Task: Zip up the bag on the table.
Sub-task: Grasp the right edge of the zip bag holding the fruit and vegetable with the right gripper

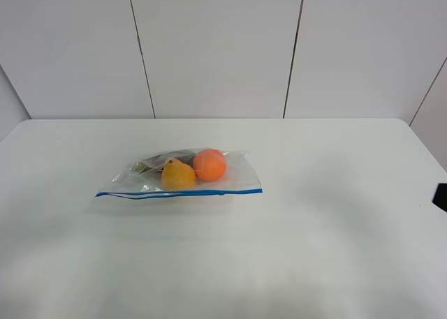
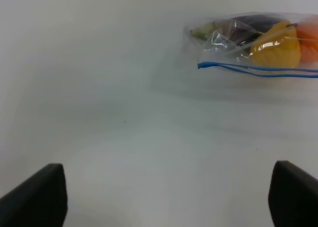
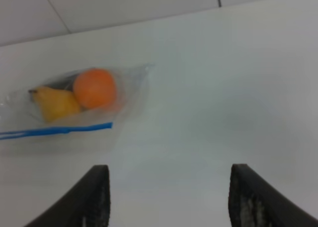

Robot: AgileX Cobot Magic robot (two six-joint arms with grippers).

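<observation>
The bag point(image 1: 183, 176) lies flat on the table point(image 1: 314, 256), left of centre. It is clear plastic with an orange fruit point(image 1: 209, 165) and a yellow fruit point(image 1: 178, 175) inside. Its blue zipper strip point(image 1: 181, 193) runs along the near long edge. In the left wrist view the bag point(image 2: 233, 40) is ahead of my open, empty left gripper point(image 2: 166, 185), and the strip point(image 2: 258, 69) shows as two blue lines slightly apart. In the right wrist view the bag point(image 3: 69, 105) lies ahead of my open, empty right gripper point(image 3: 169, 187). Both grippers are well clear of it.
A white panelled wall point(image 1: 223, 47) stands behind the table's far edge. A small dark part point(image 1: 441, 197), probably of the right arm, shows at the right edge of the high view. The left arm is out of that view.
</observation>
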